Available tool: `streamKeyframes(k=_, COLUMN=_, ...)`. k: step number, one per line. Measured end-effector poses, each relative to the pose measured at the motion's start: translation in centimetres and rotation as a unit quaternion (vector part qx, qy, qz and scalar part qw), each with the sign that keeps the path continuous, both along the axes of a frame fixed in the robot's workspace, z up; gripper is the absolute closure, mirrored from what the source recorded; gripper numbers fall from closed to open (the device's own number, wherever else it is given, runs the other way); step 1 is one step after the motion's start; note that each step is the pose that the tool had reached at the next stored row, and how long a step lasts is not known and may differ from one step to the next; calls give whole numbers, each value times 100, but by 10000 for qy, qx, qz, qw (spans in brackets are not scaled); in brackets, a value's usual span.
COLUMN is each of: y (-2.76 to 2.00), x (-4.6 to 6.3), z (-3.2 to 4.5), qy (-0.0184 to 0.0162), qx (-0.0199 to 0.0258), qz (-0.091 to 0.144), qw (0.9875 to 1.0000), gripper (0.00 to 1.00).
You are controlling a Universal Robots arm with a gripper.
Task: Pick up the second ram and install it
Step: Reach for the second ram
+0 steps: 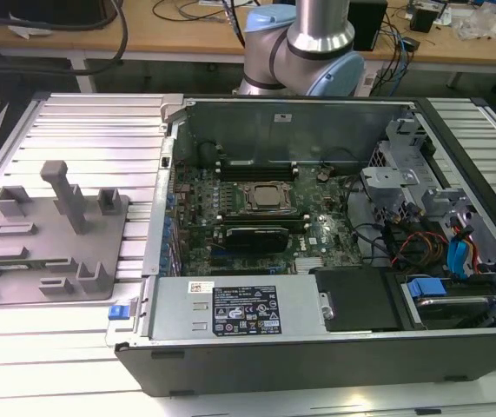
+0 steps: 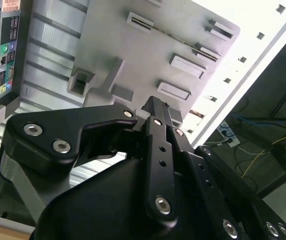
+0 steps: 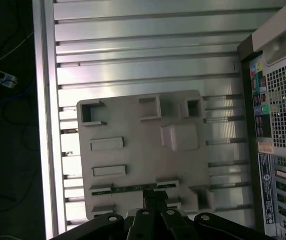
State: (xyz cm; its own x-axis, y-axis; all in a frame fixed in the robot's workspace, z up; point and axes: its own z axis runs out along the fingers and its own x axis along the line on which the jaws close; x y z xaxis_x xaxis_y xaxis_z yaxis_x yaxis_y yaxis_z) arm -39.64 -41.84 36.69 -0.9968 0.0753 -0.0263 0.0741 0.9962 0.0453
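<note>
The second ram (image 3: 127, 189) is a thin green stick standing on edge in a slot of the grey fixture plate (image 3: 132, 125), seen from above in the first wrist view. My gripper (image 3: 155, 196) hangs high over the plate with its black fingers together and nothing between them, their tips off to the side of the stick. In the second wrist view the gripper (image 2: 162, 107) points at the same plate (image 2: 127, 50), where the ram (image 2: 183, 42) is a thin line between two holders. The exterior view has the plate (image 1: 48, 252) at its left.
An open computer case (image 1: 274, 347) lies at the exterior view's right of the plate, with the motherboard (image 1: 256, 208), processor socket (image 1: 265, 196) and black memory slots (image 1: 256, 162) exposed. Its rear panel (image 3: 278, 125) borders the plate. Ribbed aluminium table (image 3: 132, 50) surrounds both.
</note>
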Motion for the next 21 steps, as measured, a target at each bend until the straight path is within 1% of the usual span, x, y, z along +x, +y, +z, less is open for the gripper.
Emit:
streamKeyframes(k=4, y=-19, x=-43, z=-48, qy=0, qx=0, qz=0, qw=10000, gripper=92)
streamKeyframes(k=8, y=-31, x=-82, z=-179, qy=0, qx=0, qz=0, qw=10000, gripper=92)
streamKeyframes(k=10, y=-38, x=-89, z=-211, qy=0, qx=0, qz=0, qw=10000, gripper=92)
streamKeyframes(k=16, y=-63, x=-118, z=-362, qy=0, qx=0, qz=0, qw=10000, gripper=92)
streamKeyframes(k=17, y=-64, x=-120, z=-374, qy=1, qx=0, qz=1, qw=10000, gripper=92)
streamKeyframes(k=21, y=-64, x=-121, z=-378, qy=0, qx=0, qz=0, qw=10000, gripper=92)
